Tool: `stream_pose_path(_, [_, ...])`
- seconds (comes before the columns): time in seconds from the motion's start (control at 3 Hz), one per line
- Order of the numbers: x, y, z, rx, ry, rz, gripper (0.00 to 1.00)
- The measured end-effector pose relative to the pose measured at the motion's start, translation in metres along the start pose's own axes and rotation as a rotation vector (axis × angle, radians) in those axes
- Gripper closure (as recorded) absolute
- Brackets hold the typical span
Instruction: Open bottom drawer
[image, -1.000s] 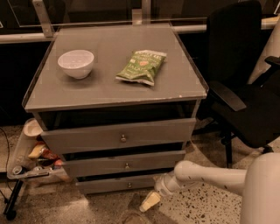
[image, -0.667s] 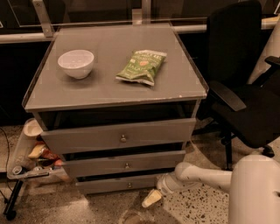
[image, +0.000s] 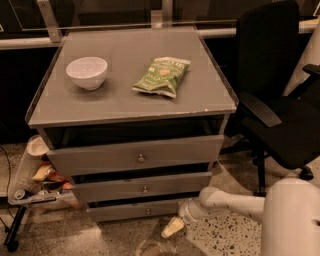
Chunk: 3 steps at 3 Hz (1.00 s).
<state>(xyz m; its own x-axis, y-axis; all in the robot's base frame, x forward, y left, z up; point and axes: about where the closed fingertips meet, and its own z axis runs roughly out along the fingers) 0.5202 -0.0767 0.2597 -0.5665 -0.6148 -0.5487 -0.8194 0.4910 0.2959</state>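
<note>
This looks like an office nook. Up and to the right of the robot's gripper (image: 172, 227), which hangs low over the speckled stone floor (image: 225, 242), stands a black padded swivel chair with armrests (image: 280, 100). Above the gripper rises a grey three-drawer cabinet (image: 120, 102), its top carrying a white round bowl (image: 87, 72) and a green crinkled snack bag (image: 161, 76). Far to its left, a low tray cart (image: 25, 172) holds packaged snacks.

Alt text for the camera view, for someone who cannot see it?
The robot's gripper hangs near the floor, in front of the bottom drawer of a grey three-drawer cabinet. A white bowl and a green snack bag lie on top; a black chair stands beside it.
</note>
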Motion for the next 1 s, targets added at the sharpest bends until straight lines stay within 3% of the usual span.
stream_pose_path(0.67, [0.006, -0.039, 0.037, 0.059, -0.055, 0.024, 0.0])
stream_pose_path(1.0, [0.005, -0.049, 0.033, 0.077, -0.061, 0.015, 0.0])
